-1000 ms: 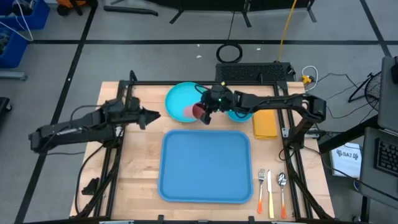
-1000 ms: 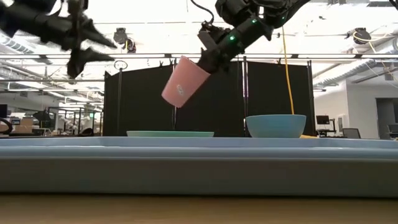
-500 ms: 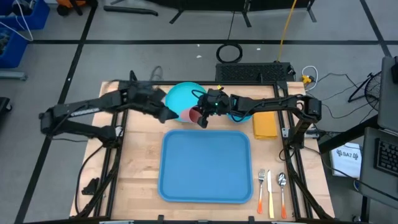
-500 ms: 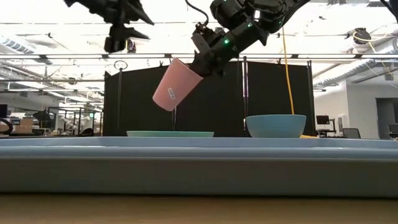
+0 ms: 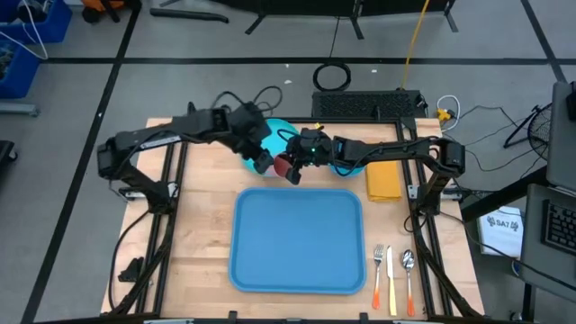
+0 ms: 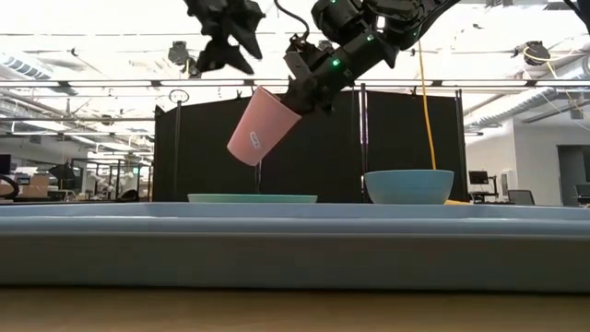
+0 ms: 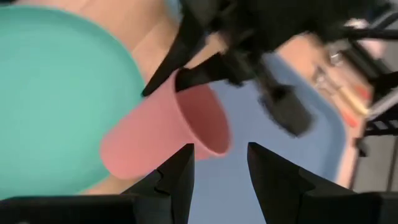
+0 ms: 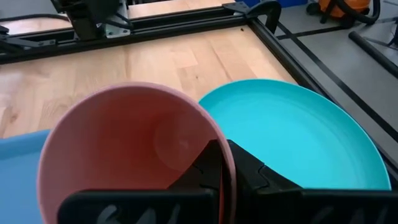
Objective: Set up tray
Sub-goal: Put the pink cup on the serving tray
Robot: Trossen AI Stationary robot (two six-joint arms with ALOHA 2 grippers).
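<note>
- The tray (image 5: pixel 298 239) lies flat on the worktop (image 5: pixel 202 234), towards its front edge, with nothing on it.
- It looks like stiff, smooth plastic, so I judge it light and rigid but slippery. The raised rim, at the middle of a long side, is the likely place to take hold; I expect a grip at one corner would let it tilt.
- Its rounded corners and rim sit just beside the cutlery (image 5: pixel 392 274) on the right, so there is little slack on that side. Bare wood on its left gives open room for sliding or setting down.
- Behind the tray stand the plate (image 5: pixel 270 137), the bowl (image 6: pixel 408 186) and the napkin (image 5: pixel 382 179), all still off the tray.
- The right end effector (image 5: pixel 297 162) is in the air above the tray's far edge, closed on the rim of the pink cup (image 6: pixel 261 128). One finger is inside the cup and one outside, and the cup hangs tilted with its mouth toward the wrist.
- The cup looks thin and light. I judge that it could swing or slip in a rim-only pinch.
- The left end effector (image 5: pixel 258 157) is just beside the cup, over the plate's near edge. Its fingers (image 7: pixel 174 177) are parted with nothing between them, still short of the cup.
- With both arms crowded at the cup, there is little clearance there. The free space is over the tray's middle and front.
</note>
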